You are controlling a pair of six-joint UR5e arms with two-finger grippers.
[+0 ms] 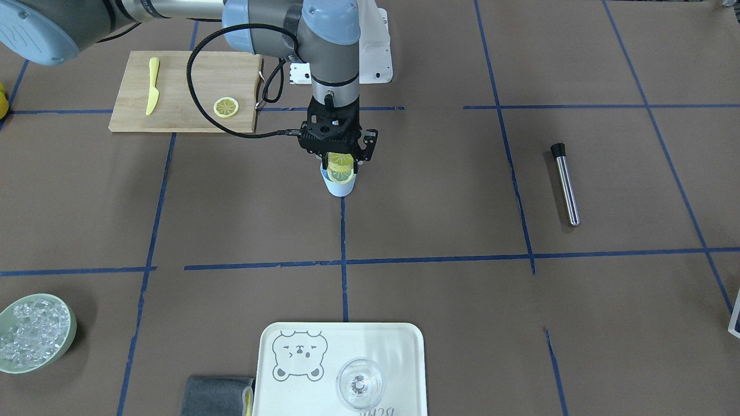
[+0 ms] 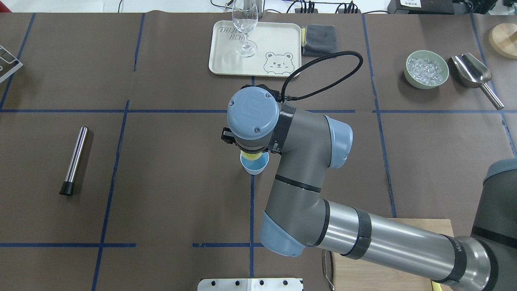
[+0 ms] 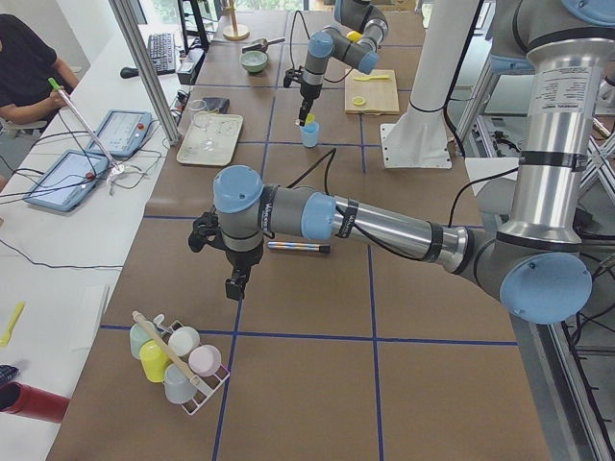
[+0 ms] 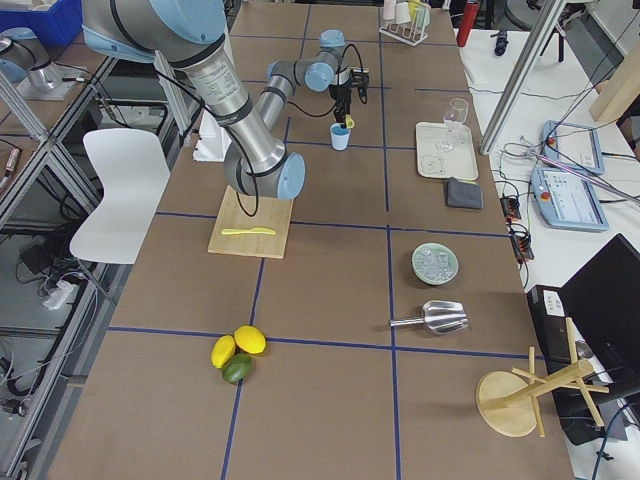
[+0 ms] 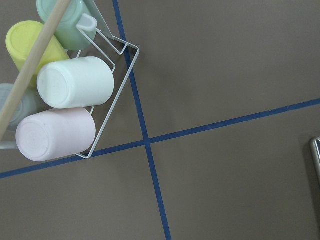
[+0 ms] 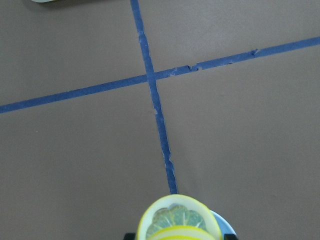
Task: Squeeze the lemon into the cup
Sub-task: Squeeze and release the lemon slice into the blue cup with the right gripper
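My right gripper [image 1: 341,163] is shut on a yellow lemon slice [image 1: 340,162] and holds it just over the mouth of the small light-blue cup [image 1: 340,186] at the table's middle. The slice [image 6: 175,220] fills the bottom of the right wrist view, with the cup's rim [image 6: 224,226] behind it. From overhead the wrist hides the gripper; the slice [image 2: 252,157] and the cup [image 2: 256,164] peek out below it. A second lemon slice [image 1: 226,107] lies on the cutting board. My left gripper [image 3: 233,285] shows only in the left side view, above the table; I cannot tell its state.
A wooden cutting board [image 1: 133,110] carries a yellow knife [image 1: 152,86]. A steel muddler [image 1: 565,185], a green bowl of ice [image 1: 34,332], a tray [image 1: 399,346] with a clear glass [image 1: 359,384] and a grey cloth [image 1: 217,396] lie around. A wire rack of cups [image 5: 65,95] sits below my left wrist.
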